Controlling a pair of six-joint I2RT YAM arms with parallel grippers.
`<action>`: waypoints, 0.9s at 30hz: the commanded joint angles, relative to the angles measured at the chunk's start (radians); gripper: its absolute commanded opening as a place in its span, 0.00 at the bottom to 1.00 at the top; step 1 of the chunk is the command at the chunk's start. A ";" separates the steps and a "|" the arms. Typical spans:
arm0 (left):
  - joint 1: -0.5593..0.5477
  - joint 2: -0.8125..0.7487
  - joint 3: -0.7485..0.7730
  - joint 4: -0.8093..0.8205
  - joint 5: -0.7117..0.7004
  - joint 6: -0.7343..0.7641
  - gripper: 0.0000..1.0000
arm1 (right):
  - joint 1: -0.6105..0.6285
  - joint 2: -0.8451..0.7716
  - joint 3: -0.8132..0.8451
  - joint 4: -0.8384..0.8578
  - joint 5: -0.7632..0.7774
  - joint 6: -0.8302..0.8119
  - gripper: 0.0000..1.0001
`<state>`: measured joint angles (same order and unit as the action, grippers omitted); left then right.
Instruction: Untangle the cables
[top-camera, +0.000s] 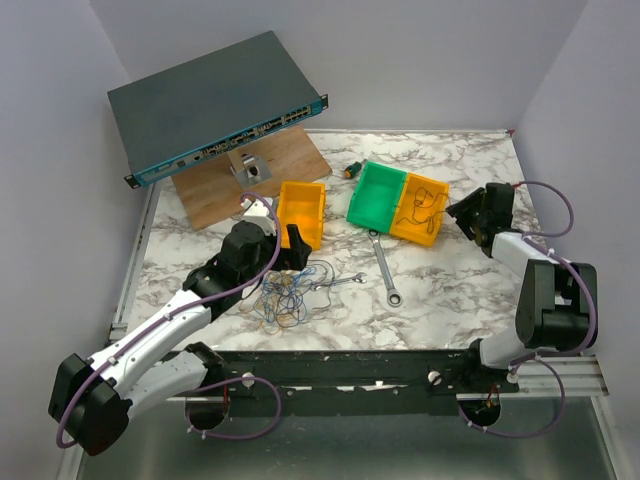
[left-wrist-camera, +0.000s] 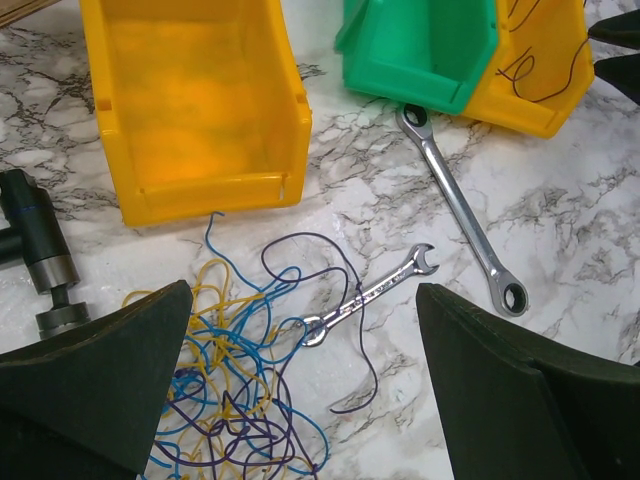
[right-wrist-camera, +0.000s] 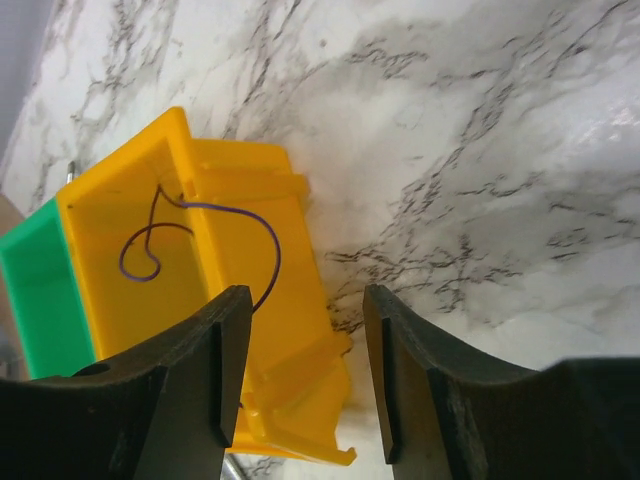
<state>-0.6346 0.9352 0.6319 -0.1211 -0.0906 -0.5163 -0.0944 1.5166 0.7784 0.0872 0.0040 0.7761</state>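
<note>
Cables (left-wrist-camera: 232, 385) just below left jaws

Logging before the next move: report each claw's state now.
Left claw: wide open, empty, above the cables.
Right claw: open, gripping nothing, near the far-right yellow bin.
</note>
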 joint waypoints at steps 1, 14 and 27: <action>0.005 -0.003 -0.004 0.016 0.021 0.009 0.99 | -0.002 -0.018 -0.022 0.170 -0.109 0.074 0.52; 0.006 -0.016 0.000 -0.006 0.005 0.024 0.99 | -0.045 0.027 -0.058 0.214 -0.110 0.147 0.44; 0.005 -0.001 0.011 0.001 0.020 0.018 0.99 | -0.067 0.147 -0.048 0.259 -0.189 0.137 0.40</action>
<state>-0.6342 0.9352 0.6319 -0.1219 -0.0895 -0.5022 -0.1562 1.6032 0.7300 0.3019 -0.1295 0.9028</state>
